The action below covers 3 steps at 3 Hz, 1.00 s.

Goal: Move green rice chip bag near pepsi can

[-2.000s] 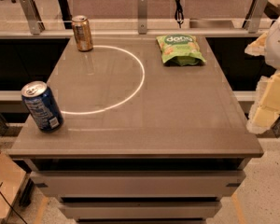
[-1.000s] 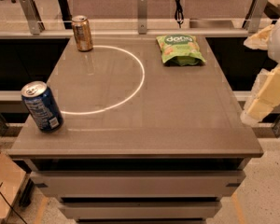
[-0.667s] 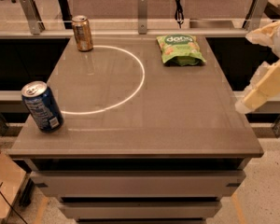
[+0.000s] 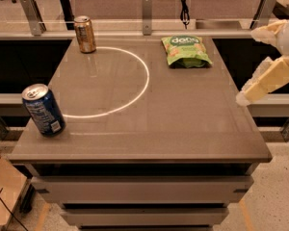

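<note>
The green rice chip bag (image 4: 185, 51) lies flat at the far right of the table top. The pepsi can (image 4: 43, 109), dark blue with a silver top, stands at the near left edge, far from the bag. My gripper (image 4: 248, 66) hovers off the table's right edge, to the right of the bag and a little nearer than it. Its two cream fingers (image 4: 267, 78) are spread apart and hold nothing.
A gold-brown can (image 4: 85, 33) stands at the far left corner. A bright ring of light (image 4: 135, 88) lies on the grey table (image 4: 183, 129). A rail with metal posts (image 4: 146, 6) runs behind the table. Dark gaps flank it on both sides.
My gripper has moved left from beyond the table's right side toward its edge, and the lower finger has tilted inward. The bag and both cans have not moved.
</note>
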Motion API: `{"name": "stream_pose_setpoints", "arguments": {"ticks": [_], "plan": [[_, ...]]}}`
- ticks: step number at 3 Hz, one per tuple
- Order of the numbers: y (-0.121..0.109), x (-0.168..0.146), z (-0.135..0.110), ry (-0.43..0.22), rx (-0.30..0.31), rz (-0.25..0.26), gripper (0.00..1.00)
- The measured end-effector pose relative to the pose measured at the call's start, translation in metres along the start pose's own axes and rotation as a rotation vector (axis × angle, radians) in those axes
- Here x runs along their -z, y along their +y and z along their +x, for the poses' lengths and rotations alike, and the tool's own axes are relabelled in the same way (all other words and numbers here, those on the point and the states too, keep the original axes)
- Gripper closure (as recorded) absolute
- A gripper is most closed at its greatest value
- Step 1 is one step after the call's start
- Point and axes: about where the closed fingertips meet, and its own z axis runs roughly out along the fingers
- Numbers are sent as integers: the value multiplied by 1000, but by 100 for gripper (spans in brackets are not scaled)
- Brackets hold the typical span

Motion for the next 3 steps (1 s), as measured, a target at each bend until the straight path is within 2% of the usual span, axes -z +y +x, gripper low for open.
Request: {"name": "stream_pose_setpoints", "arguments": {"ticks": [1, 2, 3], "plan": [[-9, -12, -9, -55, -15, 12, 0], [-34, -31, -19, -117, -42, 39, 0], [-59, -55, -24, -192, -93, 48, 0]]}}
